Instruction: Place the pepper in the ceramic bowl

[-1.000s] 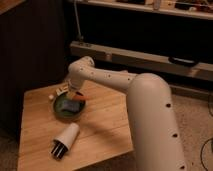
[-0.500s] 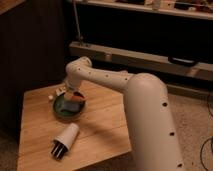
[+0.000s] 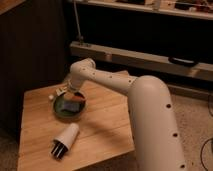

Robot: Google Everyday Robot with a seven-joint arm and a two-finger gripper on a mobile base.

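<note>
Placement step, close to the end by the look of it. The arm reaches in from the right, elbows over the far side of the wooden table, and drops its wrist onto the ceramic bowl, which sits left of centre on the tabletop.

The gripper is right above the bowl's far rim, pointing down into it. Can't tell whether it's spread, pressed together or pinching something: the wrist housing covers it from this angle.

The pepper shows as an orange-red streak inside the bowl on its right side, just under the gripper. Can't tell if it's resting on the dish or hanging clear of it. A light blue piece lies in the bowl next to it, touching or nearly so.

Next move, as I judge it: lift straight up. The bowl is shallow, so a sideways pull-out could drag the pepper or the blue piece over the rim.

Around it:
- white cup on its side, near edge of the table, dark end toward the near left, well apart from the bowl, not in the way.
- small pale bit on the table just left of the bowl; too small to identify.

Nothing blocks a vertical retreat.
</note>
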